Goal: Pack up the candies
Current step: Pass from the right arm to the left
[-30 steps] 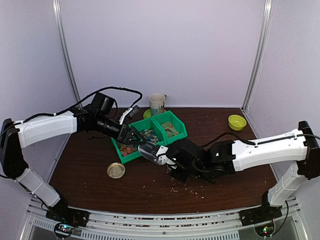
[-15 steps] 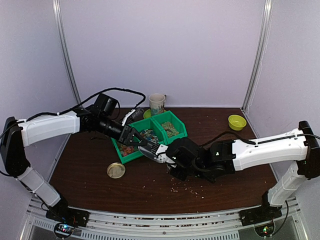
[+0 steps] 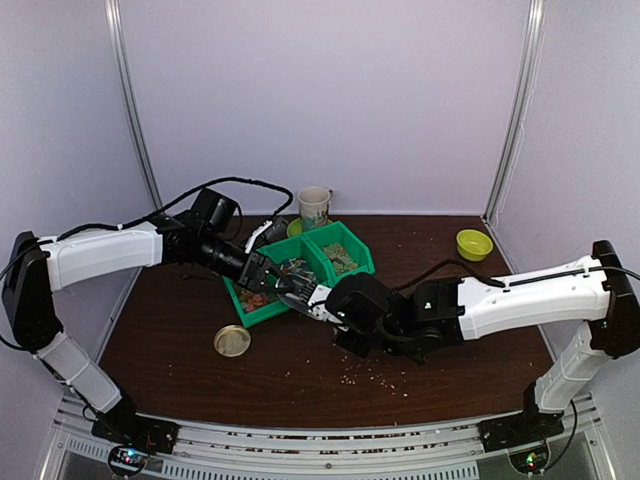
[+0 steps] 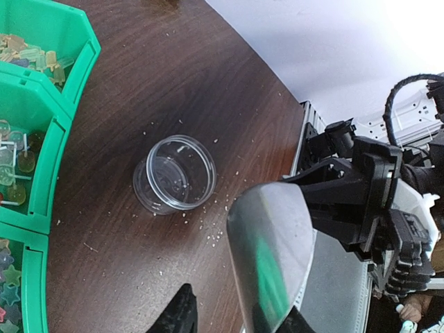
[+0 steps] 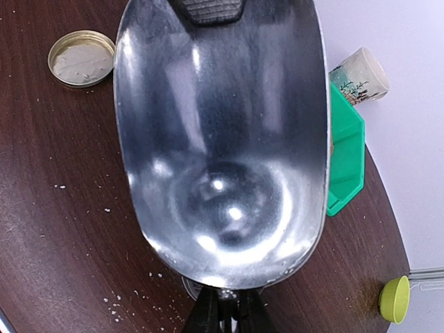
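Note:
The candies (image 3: 256, 297) lie as small mixed-colour pieces in the green bins (image 3: 332, 240), and also show in the left wrist view (image 4: 29, 52). My right gripper (image 5: 229, 310) is shut on the handle of an empty metal scoop (image 5: 222, 139), which it holds just in front of the bins (image 3: 303, 300). My left gripper (image 3: 275, 280) is at the scoop's front lip (image 4: 270, 257). One finger (image 4: 184, 309) stands a little clear of the wall, and the other is hidden behind it. A clear empty jar (image 4: 173, 173) stands on the table below.
A round tan lid (image 3: 232, 341) lies at the front left of the table. A printed cup (image 3: 314, 207) stands behind the bins and a yellow-green bowl (image 3: 473, 244) at the back right. Crumbs (image 3: 375, 378) are scattered under the right arm.
My left gripper has moved onto the scoop's lip and its jaws have narrowed. The right arm has held the scoop nearly still.

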### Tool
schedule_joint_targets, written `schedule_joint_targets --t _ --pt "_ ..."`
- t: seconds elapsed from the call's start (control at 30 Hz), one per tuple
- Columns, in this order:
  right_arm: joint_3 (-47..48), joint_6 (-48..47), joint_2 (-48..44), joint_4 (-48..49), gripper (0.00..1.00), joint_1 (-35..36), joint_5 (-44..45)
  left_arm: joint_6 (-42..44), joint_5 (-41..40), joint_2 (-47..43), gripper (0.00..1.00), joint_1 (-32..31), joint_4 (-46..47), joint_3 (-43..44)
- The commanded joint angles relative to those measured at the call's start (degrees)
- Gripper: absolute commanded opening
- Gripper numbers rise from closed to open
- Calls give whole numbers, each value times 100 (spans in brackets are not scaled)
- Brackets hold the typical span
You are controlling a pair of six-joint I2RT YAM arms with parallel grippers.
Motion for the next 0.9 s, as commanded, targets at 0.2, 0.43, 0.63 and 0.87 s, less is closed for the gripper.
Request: schedule_joint_targets --t 0.2,0.43,0.63,0.87 --pt "272 59 97 6 1 33 116 119 41 36 27 -36 8 212" --pt "202 13 98 -11 1 47 -23 128 26 22 24 -31 2 212" --pt "188 -37 114 -18 1 79 -136 147 -34 24 18 -33 -26 221" --pt "176 3 134 -68 1 94 -116 178 -86 38 26 -30 -79 249"
